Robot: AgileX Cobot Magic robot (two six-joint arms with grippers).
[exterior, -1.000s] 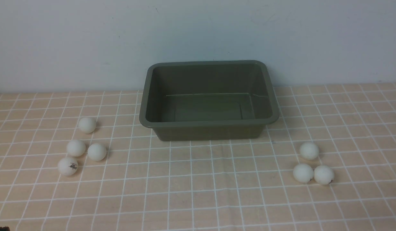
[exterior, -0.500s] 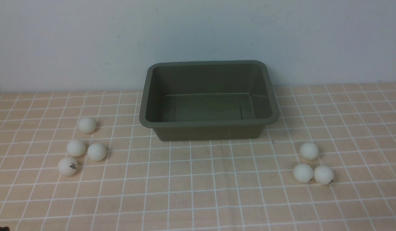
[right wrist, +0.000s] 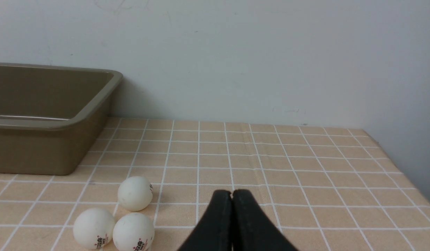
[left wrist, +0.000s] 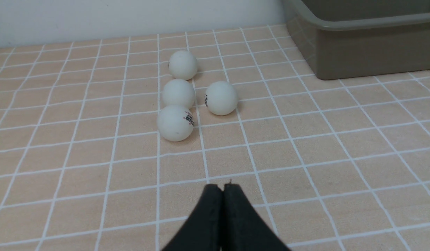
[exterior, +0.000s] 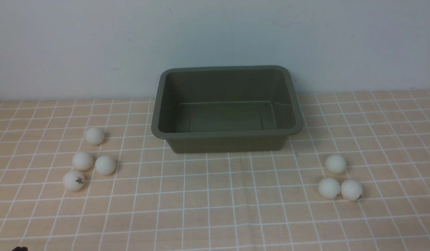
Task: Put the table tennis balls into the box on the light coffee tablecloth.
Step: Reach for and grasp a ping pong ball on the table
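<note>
Left gripper (left wrist: 222, 186) and right gripper (right wrist: 232, 193) are closed, empty. Table tennis balls (exterior: 105, 165) are scattered on the light coffee tablecloth (exterior: 215, 195) either side of the empty box (exterior: 227, 135). Jaws should be opened before an outer ball is approached.

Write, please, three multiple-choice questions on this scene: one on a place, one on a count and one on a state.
1. Where does the cluster of four small matte white plastic balls lie relative to the rectangular olive-green plastic tub?
A. To the robot's left
B. Inside it
C. To the robot's right

2. How many white balls lie on the peach-beige grid-patterned cloth?
A. Five
B. Seven
C. Nine

3. How do the jaws of the left gripper stand?
A. Wide open
B. Shut on a ball
C. Shut, holding nothing

1 A: the front view shows them left of the tub.
2 B: four on the left, three on the right.
3 C: the left wrist view shows them pressed together, empty.
</note>
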